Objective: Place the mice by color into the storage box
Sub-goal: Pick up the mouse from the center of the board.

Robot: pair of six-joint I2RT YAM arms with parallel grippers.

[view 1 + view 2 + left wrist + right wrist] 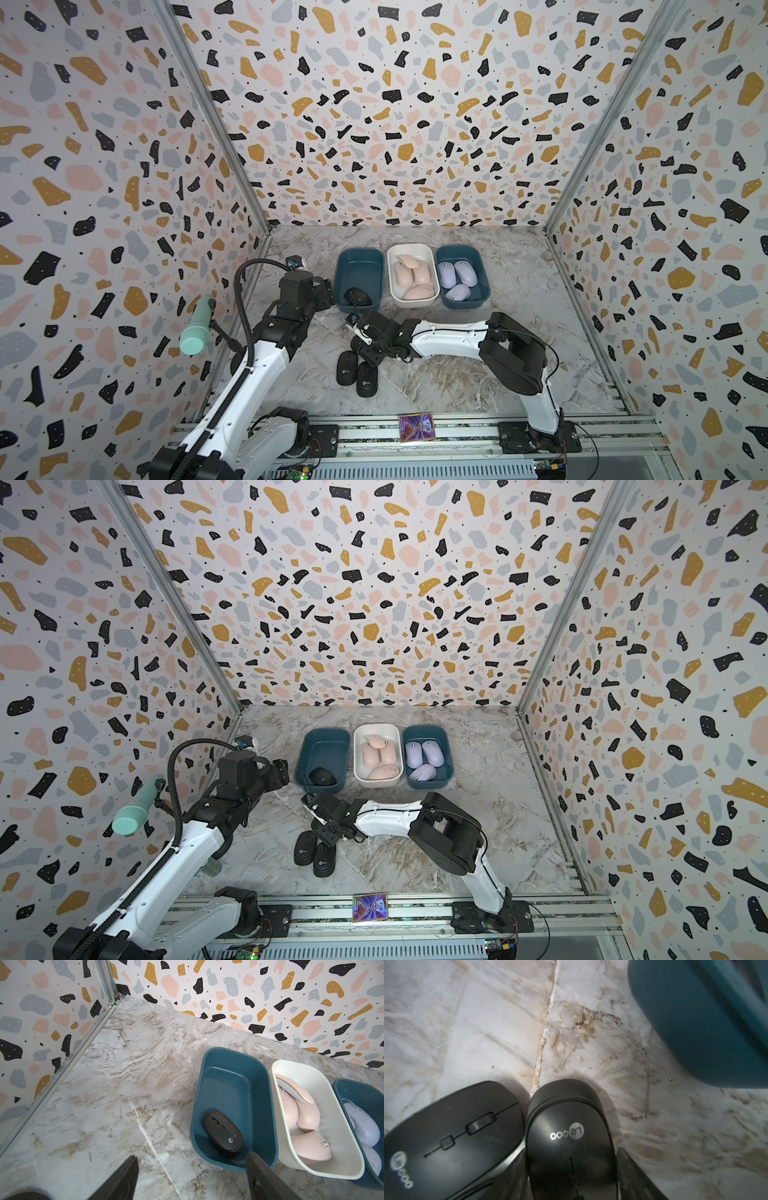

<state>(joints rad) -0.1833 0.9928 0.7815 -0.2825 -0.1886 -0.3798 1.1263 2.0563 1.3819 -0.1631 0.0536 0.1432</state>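
Observation:
Three storage boxes stand in a row at the back. The left teal box (358, 257) holds one black mouse (222, 1131). Several pale pink mice (411, 276) fill the white box (411, 249). Three lilac mice (457, 278) lie in the right teal box (461, 250). My left gripper (191, 1155) hangs open and empty by the left box's near corner. My right gripper (571, 1151) has its fingers against both sides of a black mouse (566, 1118) resting on the table; the top views hide that mouse. Two more black mice (347, 368) (367, 379) lie beside it.
A mint-green cylinder (197, 326) sticks out on a stalk near the left wall, beside my left arm. A small colourful screen (417, 428) sits on the aluminium rail at the front. Patterned walls close in the left, back and right sides.

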